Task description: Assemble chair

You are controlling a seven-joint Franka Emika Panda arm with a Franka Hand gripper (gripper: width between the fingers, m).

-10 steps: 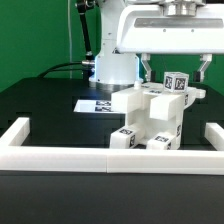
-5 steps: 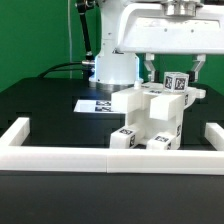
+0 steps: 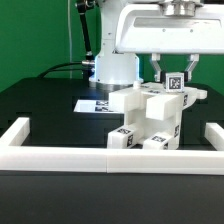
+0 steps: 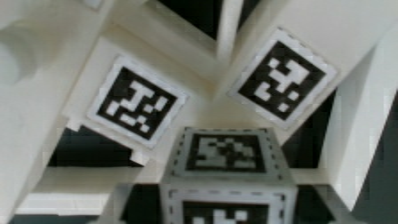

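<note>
While chair lies tipped over, tagged block (image 3: 175, 84) between jaws

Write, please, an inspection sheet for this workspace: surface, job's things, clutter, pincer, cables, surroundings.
Surface: black table, fenced by a white border rail.
Job's things: chair, partly joined white parts lying tipped over; a tagged block sits on top.
Clutter: nothing seen; only the marker board lies flat behind the chair.
Pincer: the pincer straddles the tagged block; contact is unclear.
Cables: a black cable runs behind the table, at the exterior view's left.
Surroundings: green backdrop.
</note>
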